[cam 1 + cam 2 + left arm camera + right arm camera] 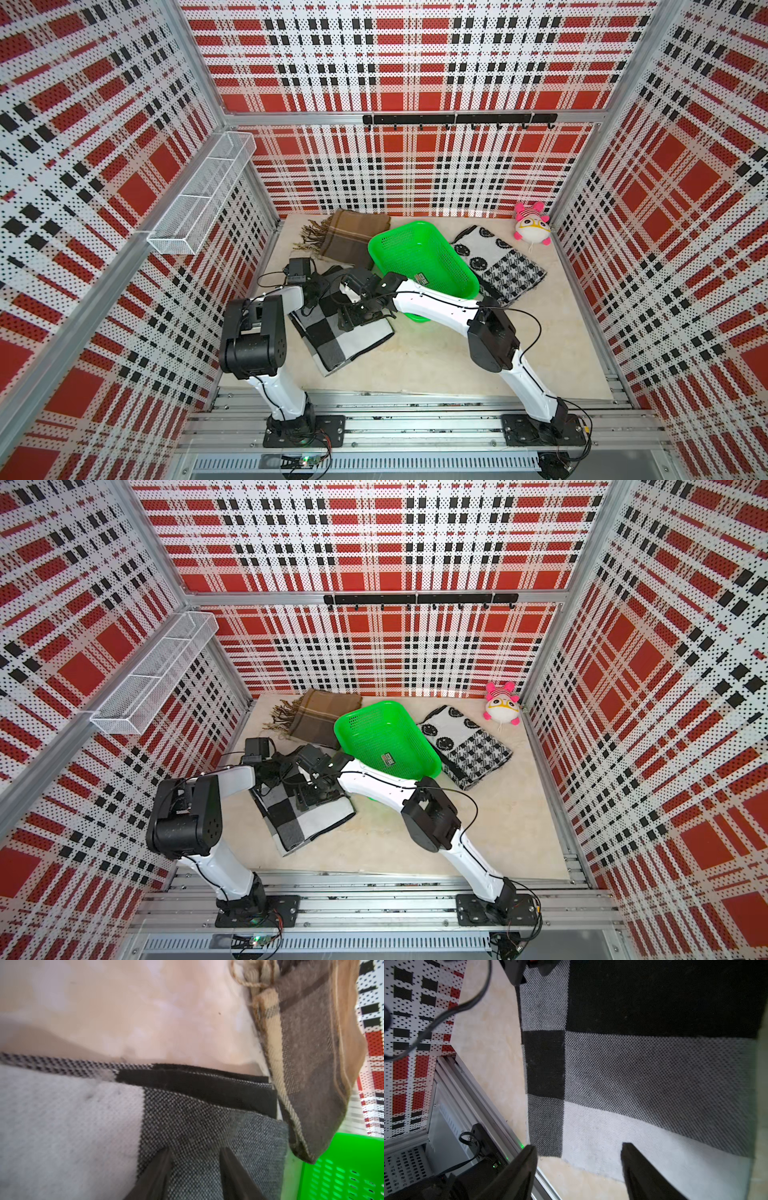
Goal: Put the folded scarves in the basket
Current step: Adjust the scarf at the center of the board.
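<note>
The folded scarf (345, 336), checked in black, grey and white, lies flat on the beige table left of centre in both top views (299, 816). The bright green basket (415, 253) stands just behind and to the right of it, and my right forearm crosses the basket's near corner. My left gripper (195, 1152) is open, its fingertips apart on the scarf's grey far part (187, 1115) near the basket's corner (342, 1167). My right gripper (579, 1147) is open, low over the scarf's white near corner (654, 1074). Both grippers meet over the scarf (332, 299).
A brown fringed scarf (345, 241) lies behind the checked one and touches the basket. Right of the basket lies a black-and-white patterned scarf (498, 262), with a pink and white plush toy (532, 224) in the back right corner. A white wire shelf (203, 199) hangs on the left wall.
</note>
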